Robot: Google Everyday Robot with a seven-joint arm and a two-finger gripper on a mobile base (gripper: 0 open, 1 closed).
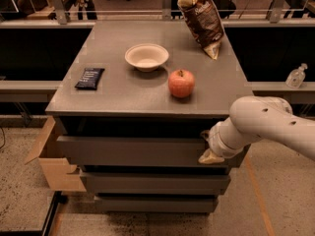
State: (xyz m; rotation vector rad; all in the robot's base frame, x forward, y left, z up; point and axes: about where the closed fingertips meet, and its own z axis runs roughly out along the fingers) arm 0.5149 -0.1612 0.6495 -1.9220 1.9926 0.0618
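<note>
Low right, nearest: gripper (210,156) on white arm (266,124), placed against the right end of the top drawer (133,151) front, just below the table edge. Gripper state: partly open; cannot tell whether it is moving.

Top drawer: uppermost of 3 stacked fronts in the cabinet, directly under the tabletop (113,97), with a dark gap above.

Left of the cabinet, on the floor: open box (51,163), just beside the cabinet side.

On the tabletop, closest to the front edge: 1 apple (181,82), upright, right of centre, above and left of the gripper, well apart from it.

Near the left edge: dark bar (90,78), lying flat.

Behind the apple, slightly left: 1 pale bowl (146,57), upright, apart from the apple.

Far right corner: chip bag (202,18), tilted.

Right, on a ledge beyond the arm: clear bottle (297,75).
</note>
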